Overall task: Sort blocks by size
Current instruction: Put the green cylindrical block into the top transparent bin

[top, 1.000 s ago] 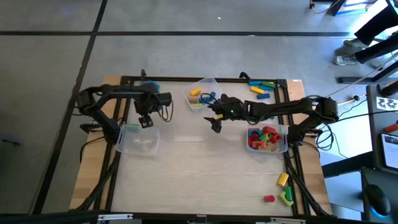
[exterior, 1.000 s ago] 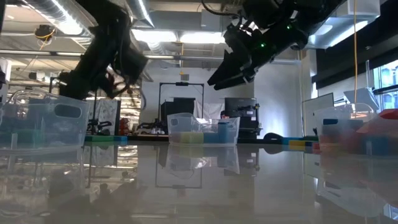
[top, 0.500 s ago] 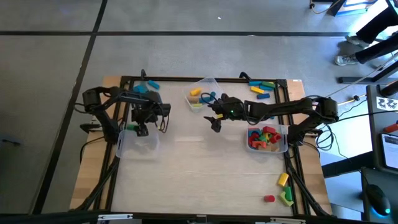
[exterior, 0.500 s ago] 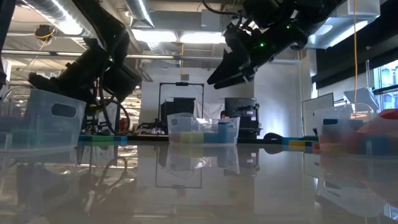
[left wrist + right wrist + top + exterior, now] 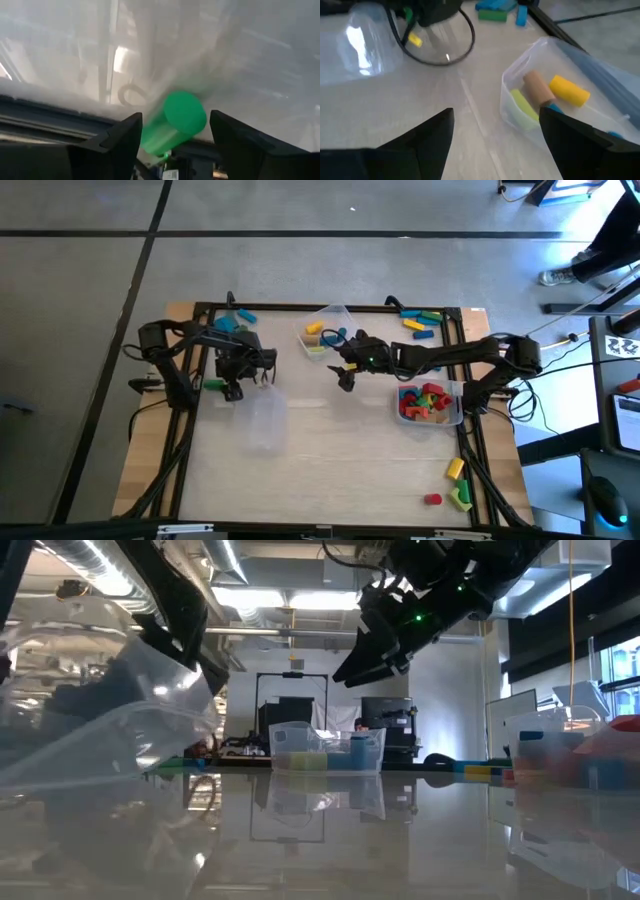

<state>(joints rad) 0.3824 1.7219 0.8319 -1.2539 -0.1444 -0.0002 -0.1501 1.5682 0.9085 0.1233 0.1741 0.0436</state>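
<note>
A bin (image 5: 326, 330) sat at the far middle of the counter (image 5: 330, 460), with blocks (image 5: 555, 90) in it. A second bin (image 5: 431, 402) full of blocks stood at the right. A third bin (image 5: 262, 418) lay tipped at the left, just near of the left tool (image 5: 232, 389). The right tool (image 5: 346, 380) hung between the first two bins. Loose blocks (image 5: 420, 322) lay at the far right, others (image 5: 452, 485) at the near right corner.

The left arm reaches in from the table's left edge, elbow bent, with the left gripper (image 5: 233, 388) pointing down over the left part of the table, its two dark fingers (image 5: 112, 145) spread apart. The right arm stretches from the right edge across toward the middle, and the right gripper (image 5: 346, 379) hangs raised above the surface, its fingers (image 5: 427, 135) also spread wide.
</note>
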